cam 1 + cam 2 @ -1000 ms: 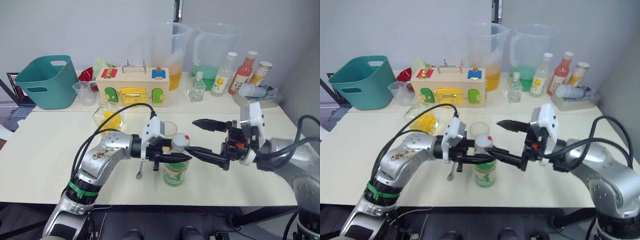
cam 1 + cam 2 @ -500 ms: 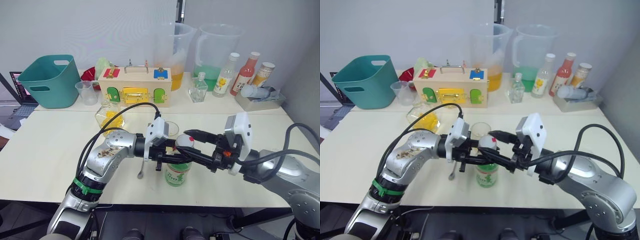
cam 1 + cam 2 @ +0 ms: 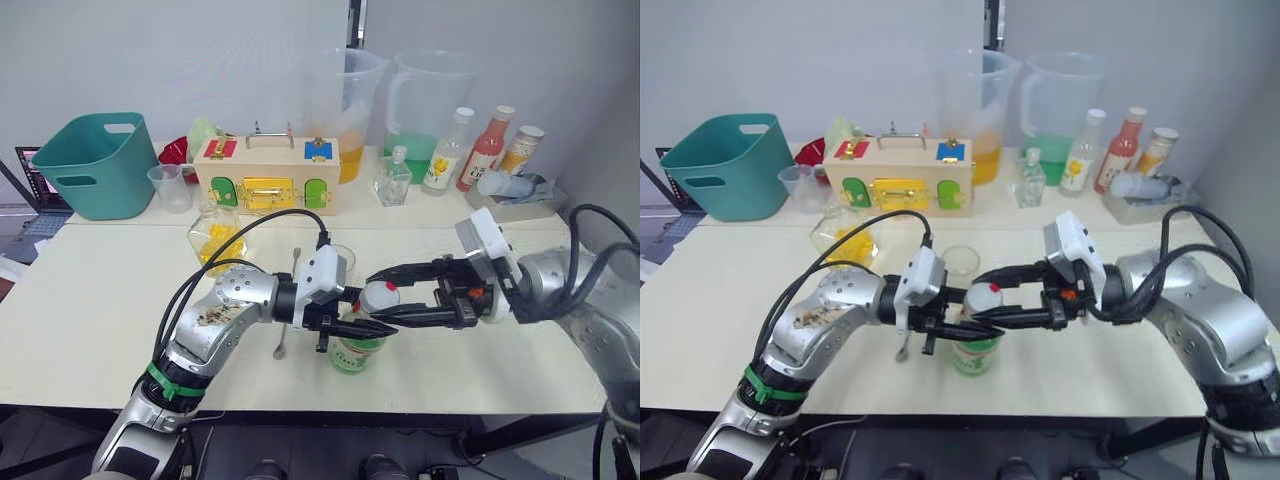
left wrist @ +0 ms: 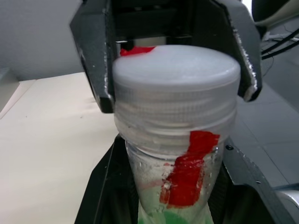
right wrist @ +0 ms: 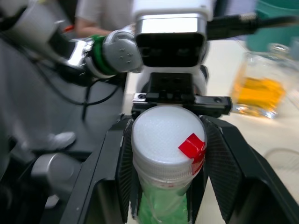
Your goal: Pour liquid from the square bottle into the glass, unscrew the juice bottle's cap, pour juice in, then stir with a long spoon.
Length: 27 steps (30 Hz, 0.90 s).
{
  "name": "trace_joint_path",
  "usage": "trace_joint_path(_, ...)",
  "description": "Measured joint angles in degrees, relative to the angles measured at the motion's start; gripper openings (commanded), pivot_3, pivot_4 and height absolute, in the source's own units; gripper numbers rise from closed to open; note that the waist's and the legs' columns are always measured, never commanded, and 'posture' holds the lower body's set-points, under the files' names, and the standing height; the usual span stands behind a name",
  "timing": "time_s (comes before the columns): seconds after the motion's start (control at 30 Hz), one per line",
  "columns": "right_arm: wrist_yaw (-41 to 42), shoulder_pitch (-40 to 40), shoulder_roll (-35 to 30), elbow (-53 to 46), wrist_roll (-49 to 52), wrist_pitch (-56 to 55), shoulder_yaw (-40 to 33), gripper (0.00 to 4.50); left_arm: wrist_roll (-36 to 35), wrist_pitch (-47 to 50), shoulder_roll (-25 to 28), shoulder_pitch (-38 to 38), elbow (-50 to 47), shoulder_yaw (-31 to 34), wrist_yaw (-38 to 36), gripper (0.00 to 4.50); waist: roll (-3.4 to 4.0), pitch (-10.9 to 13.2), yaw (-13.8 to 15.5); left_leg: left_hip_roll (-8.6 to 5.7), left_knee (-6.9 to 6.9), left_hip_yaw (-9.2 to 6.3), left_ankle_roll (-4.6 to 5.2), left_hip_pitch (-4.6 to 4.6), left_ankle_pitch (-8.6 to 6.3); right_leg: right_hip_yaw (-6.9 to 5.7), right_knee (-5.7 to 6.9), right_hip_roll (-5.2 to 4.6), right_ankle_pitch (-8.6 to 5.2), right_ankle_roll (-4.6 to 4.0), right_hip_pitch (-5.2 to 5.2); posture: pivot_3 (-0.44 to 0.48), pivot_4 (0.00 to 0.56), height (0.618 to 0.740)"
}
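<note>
The juice bottle (image 3: 348, 355) stands upright on the table near the front edge, with pale green juice and a green-and-white label. My left gripper (image 3: 352, 325) is shut on its shoulder from the left. The white cap (image 5: 163, 135) with a red mark sits on the neck. My right gripper (image 3: 380, 298) comes in from the right and is shut on the cap, one finger on each side. Just behind the bottle is the glass (image 3: 343, 258). The square bottle (image 3: 217, 237) with yellow liquid stands further left. The long spoon (image 3: 281, 345) lies on the table behind my left forearm.
Along the back stand a teal basket (image 3: 85, 160), a beaker (image 3: 168, 185), a wooden latch box (image 3: 265, 175), two big pitchers (image 3: 345, 100) (image 3: 430, 100), a small stoppered bottle (image 3: 393, 178) and several sauce bottles (image 3: 485, 145). A grey tray (image 3: 520, 195) sits at the back right.
My right gripper, open and off to the right of the bottle a second ago, has moved in over the bottle top and closed on the cap. My left gripper kept holding the bottle.
</note>
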Motion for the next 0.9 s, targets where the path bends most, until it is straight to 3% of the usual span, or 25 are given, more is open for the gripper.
trace_joint_path(0.2,14.8,-11.0,4.3,14.3,-4.9,-8.3,7.7,1.69,-0.2,0.0,1.1,0.9,-1.1,0.3,1.6,1.29,0.0,0.0,-0.1,0.02,-0.02,-0.02,0.0,0.07,0.0,0.0,0.04,0.0,0.0,-0.01,0.02,0.0,0.15,0.731)
trace_joint_path(0.47,15.6,-17.8,3.3,18.7,-3.8,-8.1,14.4,1.69,-1.7,1.2,2.1,2.4,-2.4,1.6,3.5,1.29,0.0,0.0,-0.4,0.02,-0.03,-0.05,0.0,0.04,0.0,-0.01,0.07,-0.01,0.01,-0.02,-0.03,0.0,0.15,0.731)
trace_joint_path(0.5,15.6,-18.2,3.3,18.8,-3.6,-7.1,14.5,2.71,-1.9,1.3,2.2,2.5,-2.5,1.6,3.6,1.29,0.0,0.0,-0.5,0.02,-0.03,-0.05,0.0,0.0,0.0,-0.01,0.08,-0.01,0.01,-0.02,-0.07,0.0,0.15,0.731)
trace_joint_path(0.67,15.9,-17.9,0.3,18.4,-3.5,-3.8,11.2,4.33,-2.8,1.3,3.7,3.3,-2.5,3.2,3.2,1.29,0.0,0.0,-0.5,0.01,-0.04,-0.06,0.0,-0.1,0.0,-0.02,0.08,-0.02,0.01,-0.02,-0.18,0.0,0.15,0.731)
trace_joint_path(0.9,9.4,-10.1,-2.1,8.8,0.6,4.0,-0.2,4.48,-2.8,1.1,2.9,2.4,-1.0,3.0,2.7,1.29,0.0,0.0,-0.3,0.0,-0.1,-0.06,-0.01,-0.11,0.0,-0.02,0.08,-0.02,0.0,-0.02,-0.17,0.0,0.15,0.731)
